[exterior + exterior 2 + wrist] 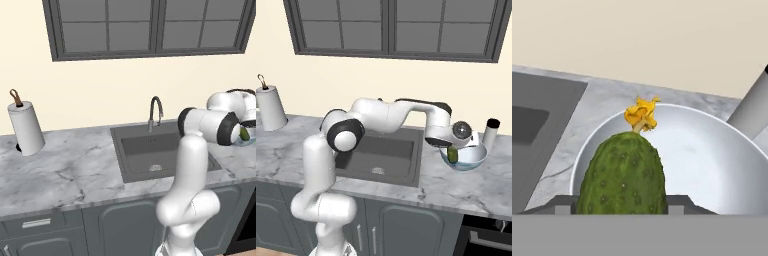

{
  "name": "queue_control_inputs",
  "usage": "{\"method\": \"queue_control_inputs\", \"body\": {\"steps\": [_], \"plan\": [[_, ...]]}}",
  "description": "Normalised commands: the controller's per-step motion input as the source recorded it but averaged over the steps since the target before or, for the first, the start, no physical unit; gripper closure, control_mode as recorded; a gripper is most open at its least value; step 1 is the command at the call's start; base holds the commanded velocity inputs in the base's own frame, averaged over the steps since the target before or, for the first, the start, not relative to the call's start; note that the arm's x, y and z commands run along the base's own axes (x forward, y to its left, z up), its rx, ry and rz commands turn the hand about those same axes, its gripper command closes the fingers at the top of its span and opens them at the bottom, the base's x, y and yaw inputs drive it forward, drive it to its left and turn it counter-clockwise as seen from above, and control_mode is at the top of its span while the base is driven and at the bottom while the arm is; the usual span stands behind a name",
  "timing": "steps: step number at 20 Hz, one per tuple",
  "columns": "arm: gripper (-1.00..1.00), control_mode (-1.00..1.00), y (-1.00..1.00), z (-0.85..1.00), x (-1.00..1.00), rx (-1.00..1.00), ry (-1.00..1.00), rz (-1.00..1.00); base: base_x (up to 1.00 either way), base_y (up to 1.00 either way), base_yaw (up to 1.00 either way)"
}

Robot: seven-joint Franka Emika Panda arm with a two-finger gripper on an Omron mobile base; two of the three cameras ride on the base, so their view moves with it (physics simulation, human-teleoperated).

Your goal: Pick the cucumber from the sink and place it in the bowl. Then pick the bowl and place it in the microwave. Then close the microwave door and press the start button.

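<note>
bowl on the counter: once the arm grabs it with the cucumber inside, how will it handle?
The bowl looks rigid and thin-walled, so a rim pinch seems likely. Its smooth rounded sides may slip. The cucumber, held in the hand above it, is rounded and would probably roll inside when tilted.

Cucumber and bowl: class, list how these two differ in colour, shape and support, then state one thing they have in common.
Colour: the cucumber is bumpy dark green with a yellow flower tip; the bowl is smooth and pale inside.
Shape: the cucumber is a short oblong; the bowl is round, hollow and much wider.
Support: the cucumber is gripped in the hand; the bowl sits on the counter.
Shared: both are right of the sink.
</note>
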Motion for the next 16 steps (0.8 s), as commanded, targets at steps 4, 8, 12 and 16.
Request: {"method": "queue_control_inputs", "body": {"steps": [4,8,12,16], "plan": [[1.0,-1.0,-0.37,0.19,0.26,0.0,0.0,0.11,0.0,0.0,0.0],[1.0,-1.0,-0.26,0.04,0.35,0.0,0.02,0.17,0.0,0.0,0.0],[1.0,-1.0,-0.03,-0.13,0.4,-0.03,0.04,0.17,0.0,0.0,0.0],[1.0,-1.0,0.0,-0.64,0.28,-0.13,0.0,0.17,0.0,0.0,0.0]]}}
